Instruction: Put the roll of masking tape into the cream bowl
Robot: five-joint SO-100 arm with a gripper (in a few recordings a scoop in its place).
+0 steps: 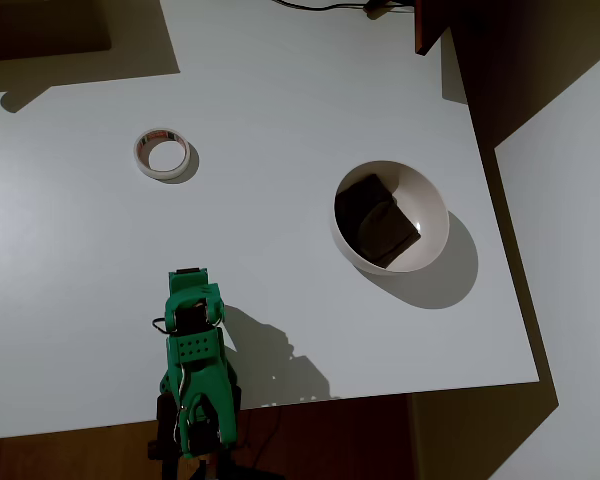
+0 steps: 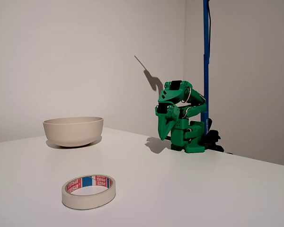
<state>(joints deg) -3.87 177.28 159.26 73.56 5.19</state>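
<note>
White counter (image 1: 280,100) carried everything. Green arm (image 2: 184,123) sat folded at near edge in overhead view, gripper (image 1: 188,280) pointing down, jaws closed, holding nothing. Cream bowl (image 1: 430,200) stood right of arm w/ dark brown block (image 1: 375,220) inside. Roll of masking tape (image 1: 162,155) lay flat on counter, upper left, well apart from bowl & gripper.

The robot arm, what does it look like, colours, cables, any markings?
The arm is bright green plastic with black motor blocks at the joints. The claw tapers to a pointed green tip. A thin pale cable loops near the upper joint. The overhead view shows a grid of small holes on one link. No markings are readable.
</note>
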